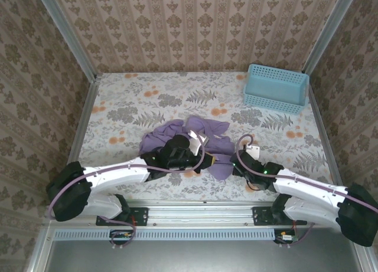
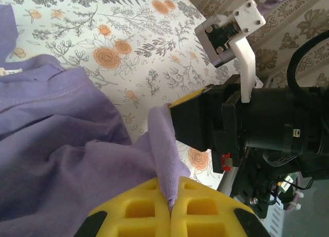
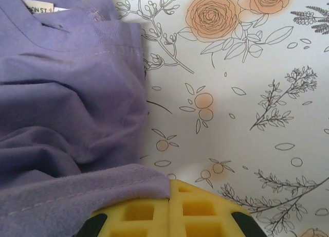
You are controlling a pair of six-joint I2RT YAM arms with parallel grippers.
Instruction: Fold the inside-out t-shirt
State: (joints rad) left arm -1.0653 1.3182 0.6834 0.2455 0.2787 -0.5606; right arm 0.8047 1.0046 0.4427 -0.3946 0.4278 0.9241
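A table covered in a flowered cloth stands between walls of patterned brown wallpaper, with a blue basket in its far right corner. The purple t-shirt lies crumpled in a heap near the middle of the table's near edge, well apart from the basket. The left arm lies low and stretched out from its base at the near left, reaching rightward over the heap. Its gripper is closed, with a thin ridge of purple cloth pinched between the yellow fingers. The right arm lies low as well, reaching leftward from the near right. Its gripper is closed on the shirt's hemmed edge at the heap's near right side, just beside the left gripper. A white neck label shows on the shirt.
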